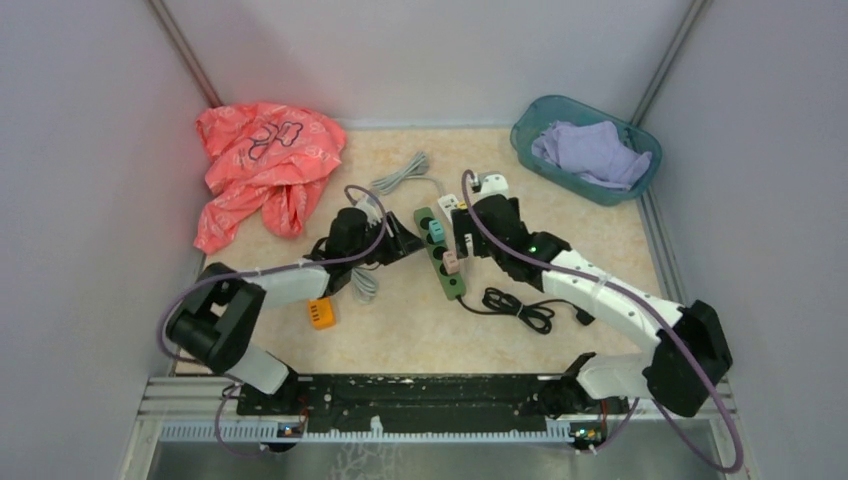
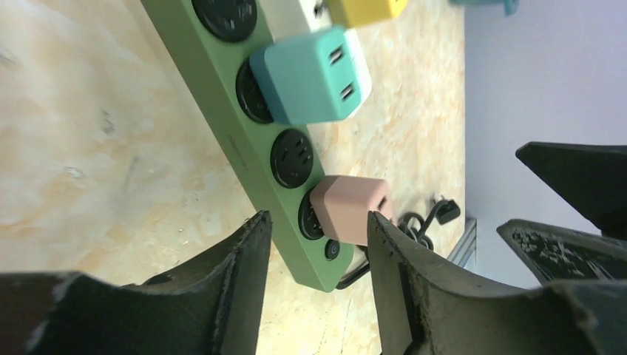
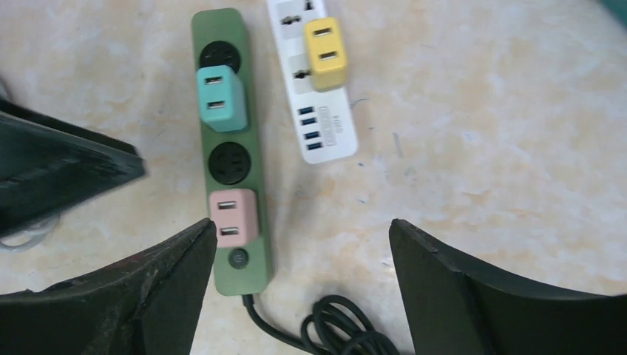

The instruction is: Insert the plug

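- Half hidden under the right arm (image 1: 600,290) in the overhead view: a white power strip (image 1: 492,184).
- Cut off by the top edge of the left wrist view: the yellow plug (image 2: 366,9) seated on that strip.
- Tucked partly beneath the left arm (image 1: 285,280): a small orange object (image 1: 321,314), kind unclear.
- From overhead, both arm ends dark against dark, so finger spread unreadable there.
- Prongs of the pink plug (image 3: 233,216) out of sight.
- Body of the pink plug seated on the last socket of the green power strip (image 3: 259,185), next to the round switch, on the pale surface (image 3: 480,148).
- Further along the same strip: one empty socket, then a teal plug (image 3: 220,98).
- Left gripper (image 2: 318,222) released, fingers apart and grasping nothing.
- Pink plug just past the left gripper's tips, within the gap, one corner at or touching one finger, clear space on the other side.
- Right gripper (image 3: 302,225) released and spread wide, nothing grasped.
- Pink plug at the inner edge of one right fingertip, well apart from the other.
- Coiled black cord (image 3: 333,325) at the switch end of the green strip.
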Available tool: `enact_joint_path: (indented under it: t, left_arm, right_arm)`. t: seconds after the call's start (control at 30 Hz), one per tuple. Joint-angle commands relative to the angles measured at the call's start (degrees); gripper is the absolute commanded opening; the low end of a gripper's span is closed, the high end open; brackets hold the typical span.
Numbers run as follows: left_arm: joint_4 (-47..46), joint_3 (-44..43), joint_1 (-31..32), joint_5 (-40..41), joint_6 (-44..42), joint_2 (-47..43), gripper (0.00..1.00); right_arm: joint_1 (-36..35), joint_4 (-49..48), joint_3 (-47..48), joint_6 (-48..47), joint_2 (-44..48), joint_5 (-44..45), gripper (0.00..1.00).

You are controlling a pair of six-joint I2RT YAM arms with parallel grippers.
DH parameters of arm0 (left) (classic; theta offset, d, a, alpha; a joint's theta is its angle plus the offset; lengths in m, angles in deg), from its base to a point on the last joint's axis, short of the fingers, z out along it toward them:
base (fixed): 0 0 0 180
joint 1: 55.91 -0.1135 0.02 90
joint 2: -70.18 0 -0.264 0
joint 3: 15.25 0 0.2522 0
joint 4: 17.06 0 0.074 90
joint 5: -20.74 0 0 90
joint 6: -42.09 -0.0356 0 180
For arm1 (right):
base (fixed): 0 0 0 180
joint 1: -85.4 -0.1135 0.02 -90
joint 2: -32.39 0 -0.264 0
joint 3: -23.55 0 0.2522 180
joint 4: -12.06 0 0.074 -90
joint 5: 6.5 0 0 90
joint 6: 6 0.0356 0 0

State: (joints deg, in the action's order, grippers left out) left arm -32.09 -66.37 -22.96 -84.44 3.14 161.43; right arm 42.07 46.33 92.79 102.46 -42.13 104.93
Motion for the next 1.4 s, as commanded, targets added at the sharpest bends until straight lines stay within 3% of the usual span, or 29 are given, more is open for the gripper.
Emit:
enact_joint_path:
  t: [0.0, 0.3, 0.43, 0.6, 0.77, 1.03, 1.37]
  left_arm:
    - [10.4, -1.3, -2.4, 5.9, -7.5, -10.0, 0.59]
    - [28.6, -2.4, -3.4, 22.2, -18.9, -35.7, 0.70]
    - [34.5, -2.6, -3.4, 28.3, -23.0, -48.0, 0.90]
    - [43.2, -4.6, -3.3, 34.3, -27.0, -58.1, 1.00]
    - [47.3, -5.7, -3.4, 38.3, -32.2, -65.6, 1.00]
    - [40.7, -1.0, -3.4, 40.8, -38.4, -75.5, 1.00]
    - [41.0, 1.2, -3.5, 42.6, -40.3, -76.8, 1.00]
  right_arm:
    - [2.7, 0.8, -1.9, -2.3, 9.4, 5.8, 0.88]
    - [3.7, 2.9, -7.0, -3.7, 26.9, 11.5, 0.92]
    - [3.7, 4.4, -8.4, -3.7, 34.7, 13.0, 0.92]
    - [3.7, 4.7, -10.5, -3.8, 42.2, 15.8, 0.92]
    - [3.7, 3.9, -11.9, -4.1, 46.5, 18.1, 0.92]
    - [3.7, 2.3, -13.4, -4.0, 48.3, 19.6, 0.92]
    - [3.7, 2.1, -13.6, -4.1, 48.2, 20.3, 0.92]
